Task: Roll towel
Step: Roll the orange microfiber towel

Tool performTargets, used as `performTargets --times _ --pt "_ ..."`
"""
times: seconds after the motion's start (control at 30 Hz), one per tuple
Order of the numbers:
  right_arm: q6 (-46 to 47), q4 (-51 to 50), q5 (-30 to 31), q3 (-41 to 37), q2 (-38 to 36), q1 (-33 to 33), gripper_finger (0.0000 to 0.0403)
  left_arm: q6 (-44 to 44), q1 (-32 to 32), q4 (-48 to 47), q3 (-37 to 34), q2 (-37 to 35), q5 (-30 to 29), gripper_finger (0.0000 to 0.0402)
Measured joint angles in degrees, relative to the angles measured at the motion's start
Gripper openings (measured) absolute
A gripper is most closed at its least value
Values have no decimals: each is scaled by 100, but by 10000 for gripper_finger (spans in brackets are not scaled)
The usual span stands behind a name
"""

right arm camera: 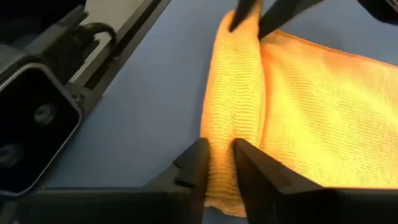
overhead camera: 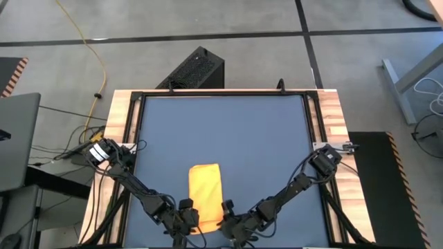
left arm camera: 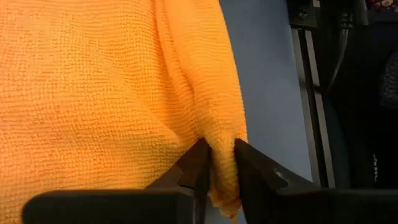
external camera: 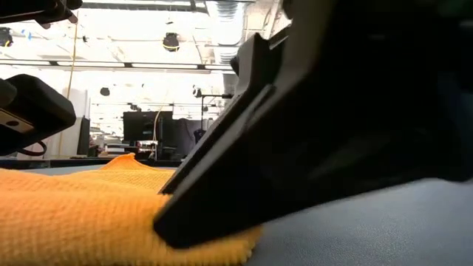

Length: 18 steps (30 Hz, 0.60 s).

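Left gripper (left arm camera: 219,163) and right gripper (right arm camera: 219,160) pinching towel (overhead camera: 205,191) near edge

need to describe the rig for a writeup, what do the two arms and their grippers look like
Both arms are black, built of jointed segments with thin black cables running along them. The left arm has a white-labelled block near its base; the right arm has a grey metal block there. The left gripper and right gripper each have two dark, flat, tapering fingers with angular edges.

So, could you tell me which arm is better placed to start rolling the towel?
Neither clearly: the left gripper and right gripper each pinch the near edge of the towel, so they probably roll it together.
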Motion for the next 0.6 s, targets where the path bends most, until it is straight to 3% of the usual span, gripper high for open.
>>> performTargets --times 0.3,0.47,0.6 --pt "770 -117 -303 7 -6 -197 28 -58 -142 -617 -7 -441 -72 83" --pt "1354 -63 -1019 7 -22 -397 24 -64 -352 -816 -11 -758 -364 84" --pt "1751 60 -1423 7 -22 -521 30 479 -598 -482 -11 -858 -922 84"
